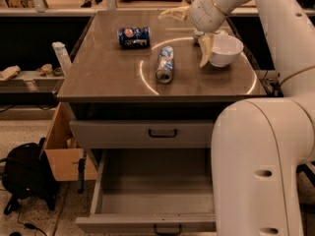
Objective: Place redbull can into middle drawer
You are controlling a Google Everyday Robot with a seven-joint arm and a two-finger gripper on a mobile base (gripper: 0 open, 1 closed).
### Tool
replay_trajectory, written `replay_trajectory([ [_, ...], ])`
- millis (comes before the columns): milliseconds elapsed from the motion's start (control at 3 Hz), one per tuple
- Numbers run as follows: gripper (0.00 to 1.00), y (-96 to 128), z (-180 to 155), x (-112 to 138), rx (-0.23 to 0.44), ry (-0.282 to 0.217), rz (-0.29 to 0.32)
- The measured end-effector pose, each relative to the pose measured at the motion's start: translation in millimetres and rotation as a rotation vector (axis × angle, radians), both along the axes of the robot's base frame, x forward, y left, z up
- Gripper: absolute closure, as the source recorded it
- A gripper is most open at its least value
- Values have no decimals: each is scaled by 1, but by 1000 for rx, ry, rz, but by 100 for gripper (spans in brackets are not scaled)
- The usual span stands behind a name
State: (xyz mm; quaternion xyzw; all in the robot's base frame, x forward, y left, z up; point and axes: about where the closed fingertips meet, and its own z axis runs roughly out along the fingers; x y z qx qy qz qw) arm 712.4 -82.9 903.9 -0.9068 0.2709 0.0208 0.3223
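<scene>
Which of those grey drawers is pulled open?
The lower one, the middle drawer, its tray showing; the drawer above is shut. The tool hangs open over the tabletop beside the white bowl.

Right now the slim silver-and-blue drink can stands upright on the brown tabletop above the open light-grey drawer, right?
No. The camera view shows the slim silver-and-blue can lying on its side; the light-grey drawer is open. The gripper hovers beside the white bowl.
</scene>
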Motion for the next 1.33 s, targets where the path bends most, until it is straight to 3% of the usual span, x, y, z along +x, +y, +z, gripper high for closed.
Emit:
replay_trajectory([
  [667, 0, 8, -10, 5, 25, 19, 8],
  [1000, 0, 31, -12, 10, 41, 17, 49],
  [1333, 0, 35, -14, 16, 53, 7, 40],
])
